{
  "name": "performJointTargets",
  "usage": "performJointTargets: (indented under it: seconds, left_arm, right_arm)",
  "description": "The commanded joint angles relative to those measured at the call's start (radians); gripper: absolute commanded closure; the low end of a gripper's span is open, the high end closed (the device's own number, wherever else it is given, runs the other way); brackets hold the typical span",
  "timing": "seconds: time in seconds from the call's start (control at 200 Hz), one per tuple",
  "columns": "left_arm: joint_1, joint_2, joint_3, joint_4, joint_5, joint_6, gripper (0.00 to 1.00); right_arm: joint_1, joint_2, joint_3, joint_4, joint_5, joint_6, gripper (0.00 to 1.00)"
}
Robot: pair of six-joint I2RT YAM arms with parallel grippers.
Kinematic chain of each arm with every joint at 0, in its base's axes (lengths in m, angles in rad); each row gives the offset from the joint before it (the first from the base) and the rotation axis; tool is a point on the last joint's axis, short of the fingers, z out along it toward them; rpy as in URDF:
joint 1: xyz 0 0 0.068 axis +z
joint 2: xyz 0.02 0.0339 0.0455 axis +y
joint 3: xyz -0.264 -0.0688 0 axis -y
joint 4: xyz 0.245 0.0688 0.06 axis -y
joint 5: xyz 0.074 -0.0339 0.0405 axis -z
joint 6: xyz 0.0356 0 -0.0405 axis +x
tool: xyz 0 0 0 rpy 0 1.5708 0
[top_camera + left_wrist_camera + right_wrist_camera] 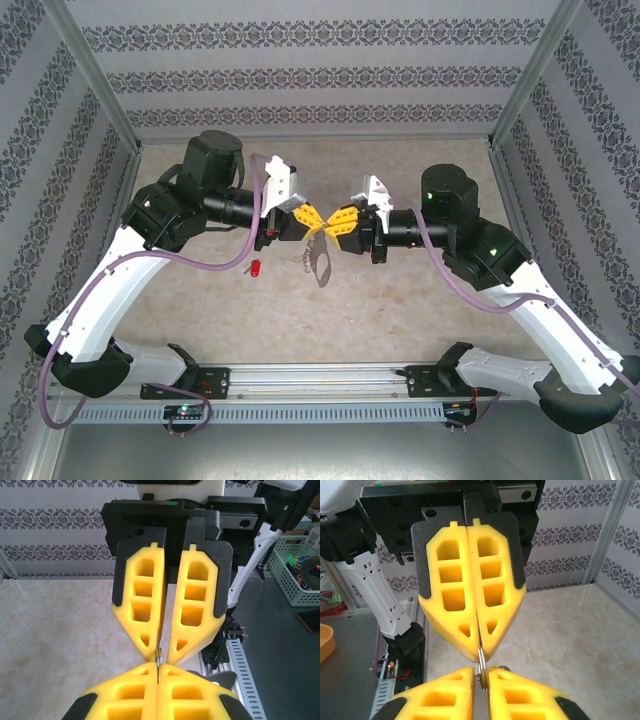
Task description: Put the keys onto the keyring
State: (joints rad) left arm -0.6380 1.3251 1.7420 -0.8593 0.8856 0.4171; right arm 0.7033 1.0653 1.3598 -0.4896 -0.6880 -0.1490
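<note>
The keyring (pixel 319 256), a flat grey-beige oblong loop, hung tilted just beneath the meeting tips of the left gripper (pixel 314 221) and right gripper (pixel 330 224). One of its thin metal rings (pixel 481 662) sat edge-on, pinched between both pairs of jaws. The key (pixel 256 268), tiny and red-headed, lay outside both jaws, on the left gripper's side, apart from the loop.

key (pixel 256 268) on table (pixel 400 305), left of hanging keyring (pixel 320 264)

The top camera looks down from behind the arms (pixel 110 290) over the whole table (pixel 400 310), while the wrist cameras face each other closely, all sharing the keyring (pixel 322 266).
</note>
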Motion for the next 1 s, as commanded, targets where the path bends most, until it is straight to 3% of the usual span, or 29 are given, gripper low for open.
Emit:
performJointTargets:
  seconds: [0.0,0.12,0.275,0.41,0.475,0.764,0.994]
  left_arm:
    - [-0.015,0.002,0.035,-0.027,0.019,0.032,1.00]
    - [-0.019,0.008,0.040,-0.038,0.019,0.036,1.00]
    - [-0.017,-0.031,-0.006,0.052,0.022,-0.030,1.00]
    - [0.021,-0.127,-0.148,0.259,0.028,-0.160,0.64]
    - [0.041,-0.162,-0.202,0.345,0.042,-0.226,0.58]
    - [0.043,-0.215,-0.282,0.610,0.063,-0.419,0.59]
    - [0.042,-0.191,-0.253,0.699,0.108,-0.499,0.62]
  right_arm:
    - [0.012,0.003,0.028,0.006,0.005,-0.020,0.88]
    - [0.014,0.004,0.030,0.017,0.004,-0.018,1.00]
    - [0.013,-0.019,0.009,0.053,-0.012,-0.019,1.00]
    - [0.014,-0.070,-0.035,0.172,-0.021,0.046,1.00]
    - [0.014,-0.083,-0.040,0.205,-0.030,0.075,1.00]
    - [0.016,-0.115,-0.099,0.371,-0.042,0.188,1.00]
    - [0.022,-0.132,-0.140,0.513,-0.035,0.267,1.00]
